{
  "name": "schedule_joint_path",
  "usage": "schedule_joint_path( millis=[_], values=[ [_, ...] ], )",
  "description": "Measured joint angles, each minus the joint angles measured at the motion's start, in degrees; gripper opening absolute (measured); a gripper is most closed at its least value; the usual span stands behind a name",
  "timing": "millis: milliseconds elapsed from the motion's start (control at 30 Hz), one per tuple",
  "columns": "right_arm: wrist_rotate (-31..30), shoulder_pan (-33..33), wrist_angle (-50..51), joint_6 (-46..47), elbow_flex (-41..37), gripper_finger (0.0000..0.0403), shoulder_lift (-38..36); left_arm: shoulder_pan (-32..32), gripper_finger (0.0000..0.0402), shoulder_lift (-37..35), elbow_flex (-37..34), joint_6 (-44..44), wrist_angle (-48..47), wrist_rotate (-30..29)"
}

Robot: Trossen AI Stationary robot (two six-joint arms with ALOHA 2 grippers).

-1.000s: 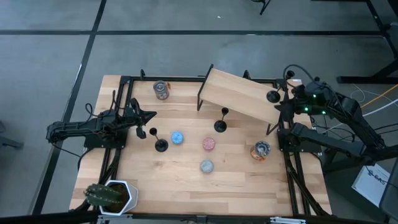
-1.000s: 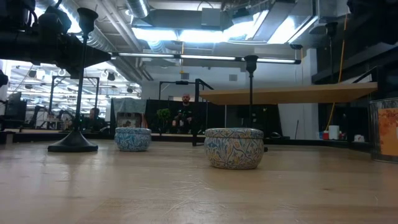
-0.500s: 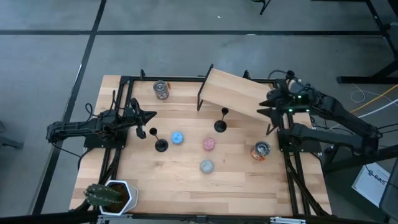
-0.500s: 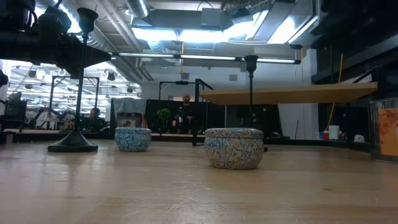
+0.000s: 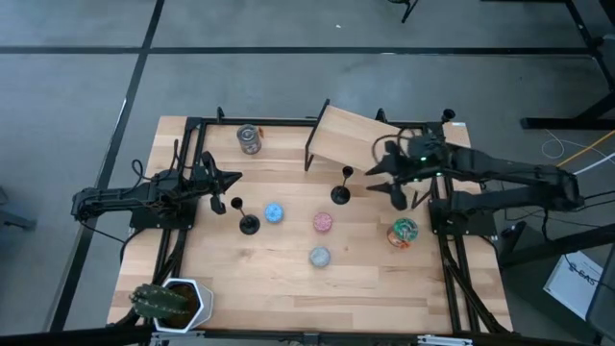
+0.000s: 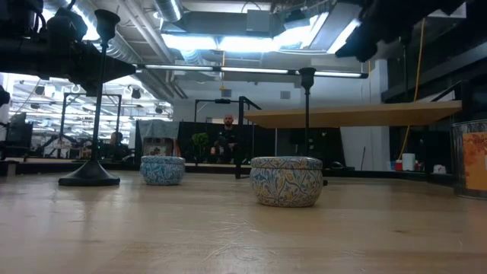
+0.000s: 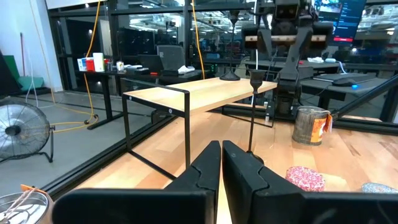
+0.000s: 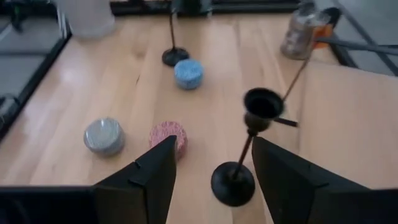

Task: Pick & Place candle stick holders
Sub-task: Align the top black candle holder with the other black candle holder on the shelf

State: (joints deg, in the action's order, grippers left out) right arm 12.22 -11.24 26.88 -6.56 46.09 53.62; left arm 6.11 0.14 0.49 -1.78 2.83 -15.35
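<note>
Three black candle stick holders show. One stands on its round base at the table's left-middle (image 5: 249, 224), also in the low view (image 6: 91, 176). One stands mid-table by the shelf (image 5: 340, 195), and shows in the right wrist view (image 8: 234, 182). One stands on the wooden shelf (image 7: 231, 75) and is hidden under my right arm in the high view. My right gripper (image 5: 380, 183) (image 8: 213, 149) is part open to the right of the middle holder, which shows between its fingers, untouched. My left gripper (image 5: 231, 180) (image 7: 221, 163) is shut and empty at the left, near the left holder.
A slanted wooden shelf on black legs (image 5: 351, 139) stands at the back. Metal cans stand at the far left (image 5: 250, 139) and right (image 5: 404, 231). Blue (image 5: 274, 212), pink (image 5: 323, 222) and grey (image 5: 319, 256) discs lie mid-table. A potted cactus (image 5: 168, 303) stands at the near left corner.
My right gripper has gone from the shelf's right end toward the table's left and near side, and now hangs to the right of the middle holder. The holder on the shelf, visible a second ago, is now covered by the arm. My left arm has kept still.
</note>
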Motion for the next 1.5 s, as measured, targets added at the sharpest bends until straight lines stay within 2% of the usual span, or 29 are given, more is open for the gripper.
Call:
schedule_joint_path(
  millis=[133, 367, 900, 1267, 1367, 1500],
  values=[
    [-0.5, 0.5, -2.8, -0.3, 0.0, 0.0211, 5.8, 0.0, 0.0011, 0.0, 0.0, 0.0, 0.0, 0.0],
    [-9.5, 0.4, -2.9, 1.8, 0.0, 0.0211, 12.0, 0.0, 0.0013, 0.0, 0.0, 0.0, 0.0, 0.0],
    [-10.7, 0.5, -12.0, -0.3, 0.0, 0.0211, 20.4, 0.0, 0.0008, 0.0, 0.0, 0.0, 0.0, 0.0],
    [-10.7, 0.4, -12.5, -1.1, 0.0, 0.021, 21.3, 0.0, 0.0013, 0.0, 0.0, 0.0, 0.0, 0.0],
    [-10.7, 0.4, -12.6, -1.6, 0.0, 0.0199, 21.3, 0.0, 0.0012, 0.0, 0.0, 0.0, 0.0, 0.0],
    [-10.7, 0.4, -12.6, -1.4, 0.0, 0.0158, 21.3, 0.0, 0.0011, 0.0, 0.0, 0.0, 0.0, 0.0]
  ],
)
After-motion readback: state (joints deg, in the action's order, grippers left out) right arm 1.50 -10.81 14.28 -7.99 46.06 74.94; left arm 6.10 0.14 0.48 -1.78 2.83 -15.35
